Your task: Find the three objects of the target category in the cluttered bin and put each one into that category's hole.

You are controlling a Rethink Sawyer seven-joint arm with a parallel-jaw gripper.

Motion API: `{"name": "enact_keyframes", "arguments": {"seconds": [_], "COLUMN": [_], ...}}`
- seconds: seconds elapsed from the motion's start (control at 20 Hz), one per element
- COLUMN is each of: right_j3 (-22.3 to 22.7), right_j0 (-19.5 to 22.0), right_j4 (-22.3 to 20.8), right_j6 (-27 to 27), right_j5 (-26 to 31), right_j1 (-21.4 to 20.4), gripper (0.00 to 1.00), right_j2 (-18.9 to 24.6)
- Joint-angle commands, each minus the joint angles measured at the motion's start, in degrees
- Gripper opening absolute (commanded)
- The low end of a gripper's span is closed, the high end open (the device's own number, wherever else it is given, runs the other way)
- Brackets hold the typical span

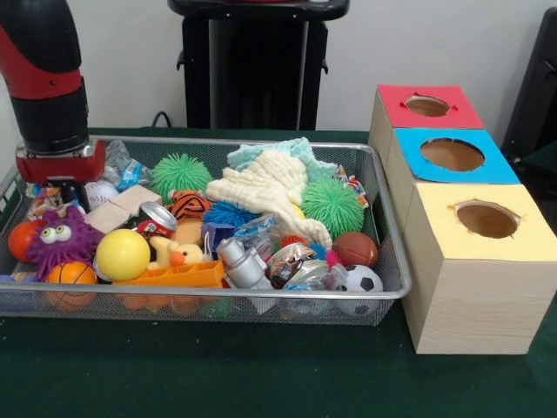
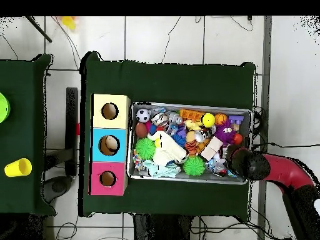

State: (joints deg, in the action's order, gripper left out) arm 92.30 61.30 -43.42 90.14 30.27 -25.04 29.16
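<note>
so the wide silver wire mesh bin [image 1: 383,292] sits on the dark green table [image 1: 261,374], packed with toys. one floppy piece with a red, blue, yellow and white pattern [image 1: 351,184] shows at the bin's far right corner in the front view, just beside a spiky green rubber ball [image 1: 332,207]; another patterned scrap [image 1: 42,197] lies at the far left end under the arm, partly hidden. the round hole with a yellow paper top [image 1: 487,219] is in the pale wooden box nearest the camera, touching the bin's right end, with the blue-topped box [image 1: 452,155] and red-topped box [image 1: 426,105] lined up behind it. the red and black gripper [image 1: 59,170] hangs low over the bin's left end, above a white baseball [image 1: 100,193] and near a purple fuzzy monster with big eyes [image 1: 59,239]; its fingers are hidden, cannot tell if wide or narrow. a yellow ball [image 1: 122,254], cream knit cloth [image 1: 270,193] and soccer ball [image 1: 361,280] fill the middle and right.
</note>
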Motion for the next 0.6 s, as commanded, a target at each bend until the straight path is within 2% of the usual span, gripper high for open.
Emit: {"name": "enact_keyframes", "arguments": {"seconds": [0.05, 0.2, 0.3, 0.4, 0.6], "right_j3": [4.55, 9.76, 11.54, 12.38, 14.41], "right_j0": [-2.23, -4.72, -6.96, -9.15, -12.33], "right_j4": [-2.08, 1.33, 3.55, 5.78, 9.57], "right_j6": [-5.50, -2.72, -1.67, -0.73, 0.31], "right_j5": [-2.40, 0.86, 4.23, 7.63, 10.67], "right_j1": [-4.23, -11.83, -16.22, -19.21, -22.49], "gripper": [0.00, 0.00, 0.00, 0.00, 0.00], "right_j2": [3.76, 4.10, 3.81, 3.13, 2.45]}}
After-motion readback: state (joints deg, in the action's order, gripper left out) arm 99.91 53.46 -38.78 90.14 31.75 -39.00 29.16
